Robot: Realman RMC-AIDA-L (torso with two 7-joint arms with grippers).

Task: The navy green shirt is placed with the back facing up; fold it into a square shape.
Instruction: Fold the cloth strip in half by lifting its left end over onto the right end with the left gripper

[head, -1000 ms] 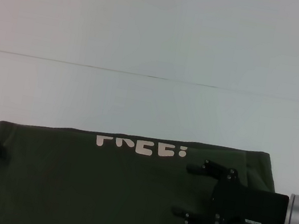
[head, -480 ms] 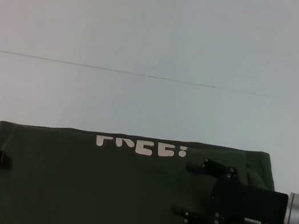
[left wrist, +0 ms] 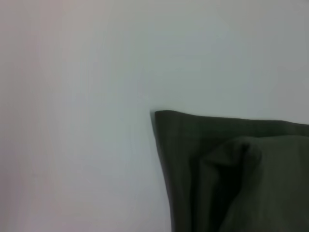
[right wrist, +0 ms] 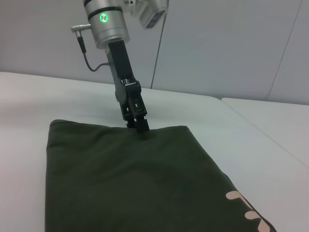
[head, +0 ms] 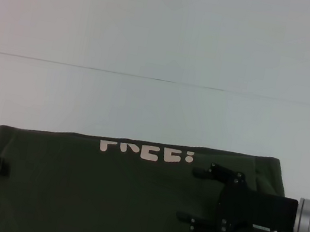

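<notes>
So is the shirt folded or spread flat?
Folded. The shirt shows "FREE!" lettering along its far edge, and doubled layers in the left wrist view.

A white table (head: pixel 144 108) stands against a plain pale wall (right wrist: pixel 217 43).

The head camera looks forward and down from high up at the white table (head: pixel 167 46); the navy green shirt (head: pixel 99 196) fills the near part of its view; the left wrist camera sits very near the table, seeing one shirt corner and bare table beside it; the right wrist camera sits low on the right side and looks left across the shirt to the left gripper (right wrist: pixel 140 123) at the shirt's left edge; the head view shares that shirt and gripper.
</notes>
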